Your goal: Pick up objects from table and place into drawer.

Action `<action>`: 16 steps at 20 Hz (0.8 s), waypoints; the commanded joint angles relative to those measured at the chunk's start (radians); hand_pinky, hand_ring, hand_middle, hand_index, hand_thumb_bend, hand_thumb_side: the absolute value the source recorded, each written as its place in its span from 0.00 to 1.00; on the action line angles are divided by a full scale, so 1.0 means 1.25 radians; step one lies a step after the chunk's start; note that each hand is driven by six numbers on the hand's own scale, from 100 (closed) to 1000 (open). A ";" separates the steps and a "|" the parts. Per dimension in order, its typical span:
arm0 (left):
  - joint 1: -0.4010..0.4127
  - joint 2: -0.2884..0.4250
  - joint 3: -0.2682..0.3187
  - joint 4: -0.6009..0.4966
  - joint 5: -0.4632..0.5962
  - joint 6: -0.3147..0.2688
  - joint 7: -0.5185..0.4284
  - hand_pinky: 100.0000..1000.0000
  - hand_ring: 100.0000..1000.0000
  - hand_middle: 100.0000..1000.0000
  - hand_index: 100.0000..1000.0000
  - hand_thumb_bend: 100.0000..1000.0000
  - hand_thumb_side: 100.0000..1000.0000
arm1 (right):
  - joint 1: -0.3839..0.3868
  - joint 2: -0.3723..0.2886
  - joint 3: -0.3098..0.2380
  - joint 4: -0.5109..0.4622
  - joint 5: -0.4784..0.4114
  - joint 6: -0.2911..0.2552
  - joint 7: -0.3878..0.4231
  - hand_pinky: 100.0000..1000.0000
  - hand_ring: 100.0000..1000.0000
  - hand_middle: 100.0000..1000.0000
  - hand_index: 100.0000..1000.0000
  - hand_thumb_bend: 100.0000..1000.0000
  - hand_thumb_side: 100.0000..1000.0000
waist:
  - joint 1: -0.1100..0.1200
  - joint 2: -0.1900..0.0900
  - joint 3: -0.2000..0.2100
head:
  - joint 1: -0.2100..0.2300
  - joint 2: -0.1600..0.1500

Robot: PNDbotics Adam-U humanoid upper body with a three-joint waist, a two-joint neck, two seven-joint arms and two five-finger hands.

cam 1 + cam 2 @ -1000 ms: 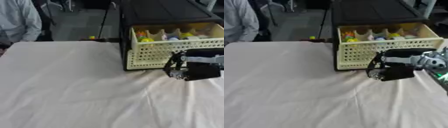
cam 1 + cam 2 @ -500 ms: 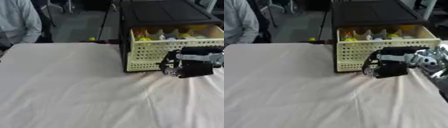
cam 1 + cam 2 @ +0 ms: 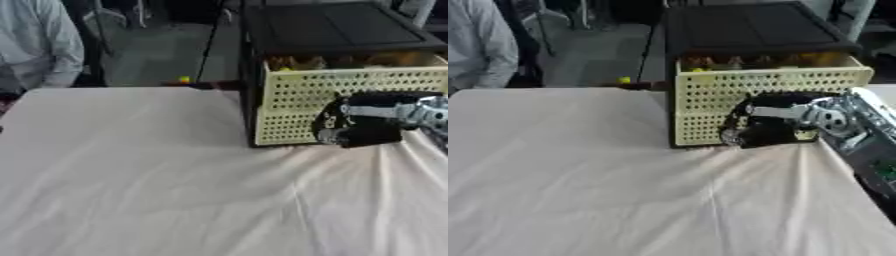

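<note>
Right eye view: hand (image 3: 765, 125) against drawer (image 3: 710, 100) front.

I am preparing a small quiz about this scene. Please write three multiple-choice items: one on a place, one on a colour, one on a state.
1. Where is the right hand?
A. Against the drawer's front
B. At the cloth's near edge
C. On top of the cabinet

2. What colour is the drawer?
A. Red
B. Pale yellow
C. Blue

3. How does the drawer stand?
A. Taken out, on the cloth
B. Turned upside down
C. Partly out of the black cabinet

Answers: 1 A, the hand lies against the perforated front. 2 B, the front is pale yellow. 3 C, a strip of its contents shows.
</note>
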 commanded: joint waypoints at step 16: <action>-0.008 0.005 -0.008 -0.010 0.003 0.003 -0.021 0.45 0.68 0.70 1.00 0.16 1.00 | 0.027 -0.073 -0.042 -0.098 -0.042 0.010 -0.051 0.43 0.71 0.77 0.84 0.00 1.00 | -0.003 -0.010 0.003 | -0.003 -0.020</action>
